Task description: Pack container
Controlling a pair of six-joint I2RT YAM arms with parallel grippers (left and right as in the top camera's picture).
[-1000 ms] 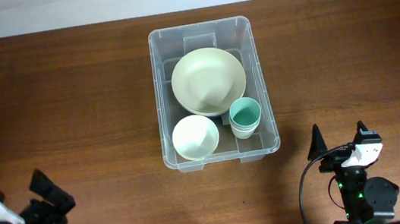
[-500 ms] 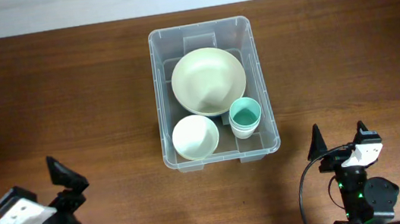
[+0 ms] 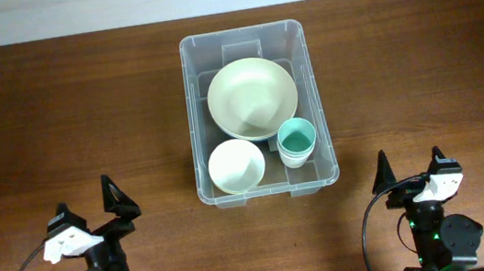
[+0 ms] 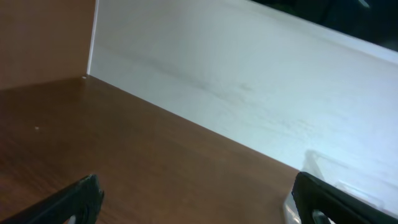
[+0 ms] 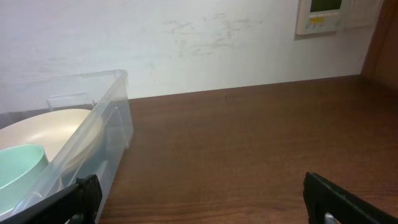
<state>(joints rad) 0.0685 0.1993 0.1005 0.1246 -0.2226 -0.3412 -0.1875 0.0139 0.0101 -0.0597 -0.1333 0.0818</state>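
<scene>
The left gripper [image 3: 86, 201] has swung inward, fingers spread and empty; the right gripper [image 3: 409, 159] is unmoved, likewise spread; the container [image 3: 212, 38] sits ahead, between them.

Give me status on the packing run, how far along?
Looks done: the container holds a large bowl, a small white bowl and a teal cup.
In hand: nothing. The left arm and right arm sit at the near table edge, jaws open and empty.
Left: no loose items show on the table, so packing is probably finished. No lid is in view.
</scene>
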